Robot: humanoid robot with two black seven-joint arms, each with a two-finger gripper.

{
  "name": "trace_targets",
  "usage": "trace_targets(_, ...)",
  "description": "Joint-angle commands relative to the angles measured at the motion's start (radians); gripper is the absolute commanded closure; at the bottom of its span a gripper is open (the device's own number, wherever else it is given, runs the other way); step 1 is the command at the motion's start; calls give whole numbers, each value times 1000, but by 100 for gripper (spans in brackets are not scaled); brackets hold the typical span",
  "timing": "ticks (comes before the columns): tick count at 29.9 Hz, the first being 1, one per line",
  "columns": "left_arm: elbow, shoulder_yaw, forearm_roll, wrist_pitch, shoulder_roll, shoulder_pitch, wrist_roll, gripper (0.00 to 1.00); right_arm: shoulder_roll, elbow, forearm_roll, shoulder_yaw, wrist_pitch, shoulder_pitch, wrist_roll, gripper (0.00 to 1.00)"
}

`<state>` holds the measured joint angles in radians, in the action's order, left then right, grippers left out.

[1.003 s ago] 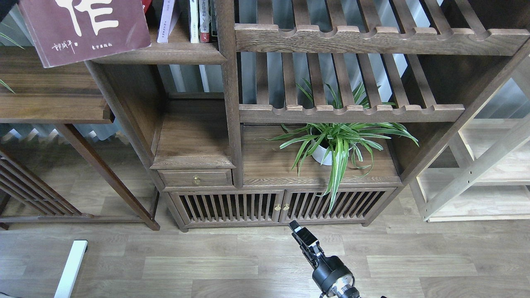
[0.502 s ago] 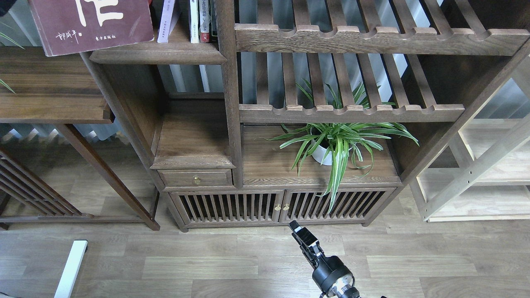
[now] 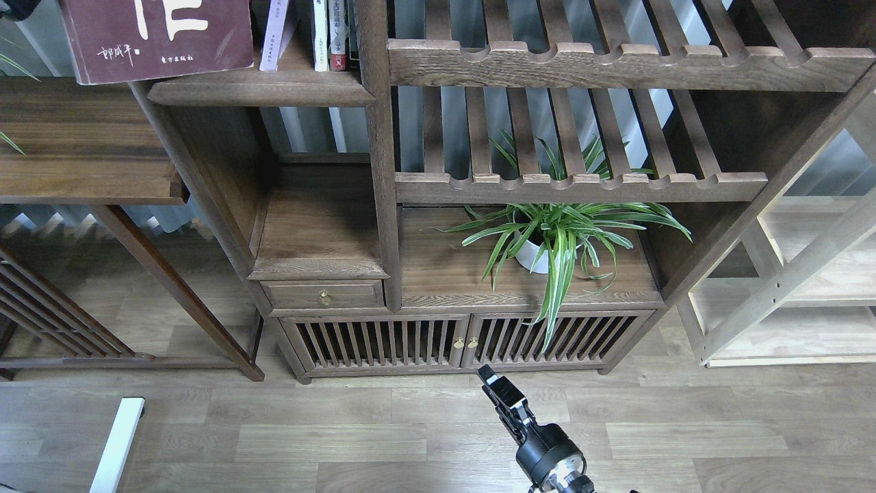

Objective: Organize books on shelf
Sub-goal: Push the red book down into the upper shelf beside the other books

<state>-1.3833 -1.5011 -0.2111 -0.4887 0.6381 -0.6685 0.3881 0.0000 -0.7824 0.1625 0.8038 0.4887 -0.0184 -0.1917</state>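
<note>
A large maroon book (image 3: 157, 34) with white Chinese characters hangs at the top left, its lower edge level with the front of the shelf (image 3: 260, 90), a narrow dark-brown board. Its top is cut off by the frame. A dark part (image 3: 15, 7) in the top left corner is a little left of the book; it may be my left gripper, and no fingers show. Standing on the shelf are a lavender-white book (image 3: 275, 34), a white book (image 3: 320, 34) and a red-based book (image 3: 337, 41). My right gripper (image 3: 494, 385) hangs low over the floor, far from the books, too dark to read.
Slatted racks with scalloped rails (image 3: 582, 65) fill the right of the cabinet. A potted spider plant (image 3: 547, 239) stands in the cabinet, under the racks. There is a dark side table (image 3: 82, 164) on the left, pale shelving (image 3: 807, 294) at right, and a white bar (image 3: 116, 445) on the floor.
The maroon book has moved up and to the right and turned from tilted to nearly level. My right arm has not moved.
</note>
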Motion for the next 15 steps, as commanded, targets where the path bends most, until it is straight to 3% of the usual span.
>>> trace_targets(1,3,1,-27,0,-2,-10,0,97,0,-2,0,0,0,0,0,52)
trace_targets(15,67,16,-91,0,-9,-66,-2,97,0,-5,0,0,0,0,0,52)
